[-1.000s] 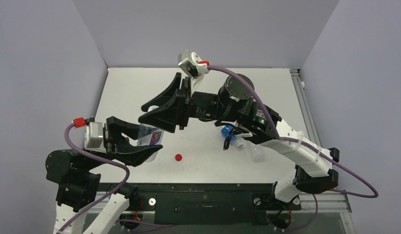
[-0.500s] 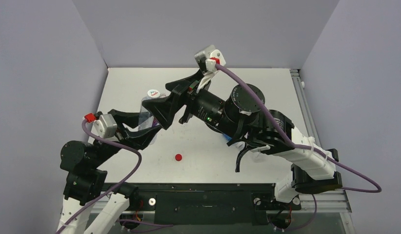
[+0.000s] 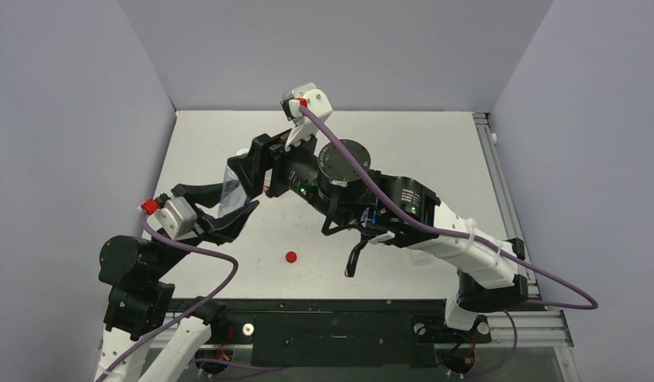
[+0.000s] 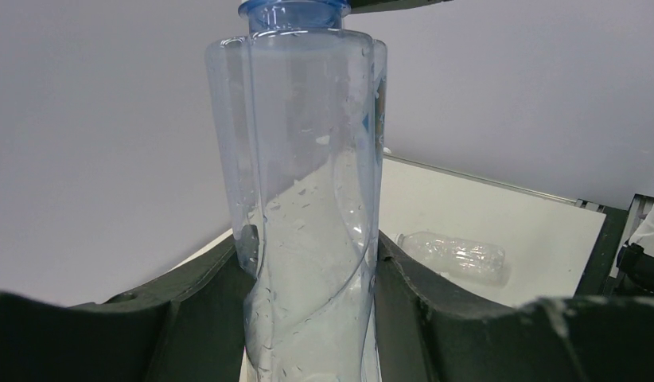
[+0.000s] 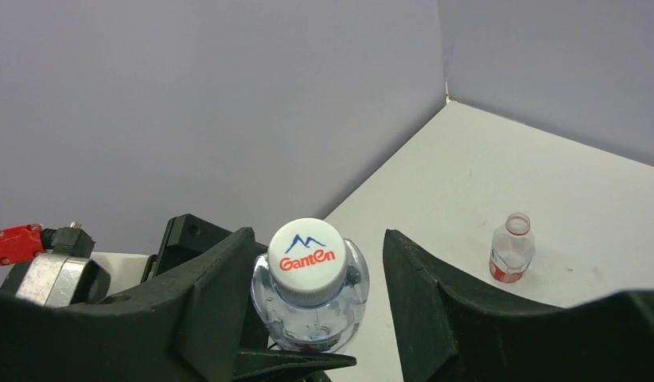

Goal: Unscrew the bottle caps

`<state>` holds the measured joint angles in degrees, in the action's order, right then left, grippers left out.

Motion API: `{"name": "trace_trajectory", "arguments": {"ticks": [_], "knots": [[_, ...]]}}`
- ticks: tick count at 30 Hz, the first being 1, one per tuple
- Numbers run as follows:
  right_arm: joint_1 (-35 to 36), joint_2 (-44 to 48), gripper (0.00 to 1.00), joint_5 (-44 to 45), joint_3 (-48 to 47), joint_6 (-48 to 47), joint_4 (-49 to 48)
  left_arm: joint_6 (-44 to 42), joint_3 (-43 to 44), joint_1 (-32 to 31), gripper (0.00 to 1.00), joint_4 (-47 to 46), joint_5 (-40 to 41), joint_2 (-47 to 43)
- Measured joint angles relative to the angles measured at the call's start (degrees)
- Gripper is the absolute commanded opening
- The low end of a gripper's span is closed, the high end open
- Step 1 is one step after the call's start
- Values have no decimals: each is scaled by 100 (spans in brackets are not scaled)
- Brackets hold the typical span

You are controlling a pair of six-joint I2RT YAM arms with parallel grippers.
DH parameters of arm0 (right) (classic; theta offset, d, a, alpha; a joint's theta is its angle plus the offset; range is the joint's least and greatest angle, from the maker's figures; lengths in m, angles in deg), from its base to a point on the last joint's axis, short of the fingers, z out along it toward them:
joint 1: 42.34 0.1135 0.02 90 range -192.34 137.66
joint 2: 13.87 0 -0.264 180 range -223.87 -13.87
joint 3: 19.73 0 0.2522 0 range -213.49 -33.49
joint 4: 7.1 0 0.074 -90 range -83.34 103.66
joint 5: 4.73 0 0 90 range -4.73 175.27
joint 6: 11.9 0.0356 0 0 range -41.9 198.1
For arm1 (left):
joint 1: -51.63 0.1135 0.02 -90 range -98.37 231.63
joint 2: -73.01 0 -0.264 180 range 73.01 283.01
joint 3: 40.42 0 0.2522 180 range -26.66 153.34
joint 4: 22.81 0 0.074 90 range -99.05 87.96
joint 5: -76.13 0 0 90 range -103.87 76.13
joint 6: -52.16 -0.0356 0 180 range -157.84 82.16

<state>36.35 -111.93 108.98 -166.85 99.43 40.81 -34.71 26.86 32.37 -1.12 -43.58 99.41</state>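
While left claw [image 4: 312, 274] pinches the bottle [image 4: 308, 159], right claw [image 5: 317, 241] sits spread w/ white cap [image 5: 306, 261] between.

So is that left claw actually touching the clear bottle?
Touching. The left wrist view shows the clear bottle wedged in the left claw, with both dark fingers pressed against its sides.

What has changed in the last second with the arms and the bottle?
The left gripper has raised its bottle upright. The right gripper moved forward and now straddles the bottle's white cap, jaws open, not yet gripping. The left gripper stays shut on the bottle, and the red cap lies where it was.
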Motion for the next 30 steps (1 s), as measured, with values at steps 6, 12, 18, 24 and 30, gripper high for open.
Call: {"name": "trace_trajectory", "arguments": {"ticks": [6,12,18,24,30], "knots": [[-68,-2,40,-280,63,160,-90,-181,-98,0,32,4,-59,-7],[-234,-2,42,-570,98,343,-116,-234,-109,0,32,-17,-114,-2],[-367,-4,46,-841,208,511,-127,-236,-109,0,32,-15,-120,20],[-369,-2,20,-925,330,533,-146,-236,-109,0,32,-20,-138,37],[-407,50,0,-931,492,455,-240,-184,-109,13,32,46,-164,59]]}}
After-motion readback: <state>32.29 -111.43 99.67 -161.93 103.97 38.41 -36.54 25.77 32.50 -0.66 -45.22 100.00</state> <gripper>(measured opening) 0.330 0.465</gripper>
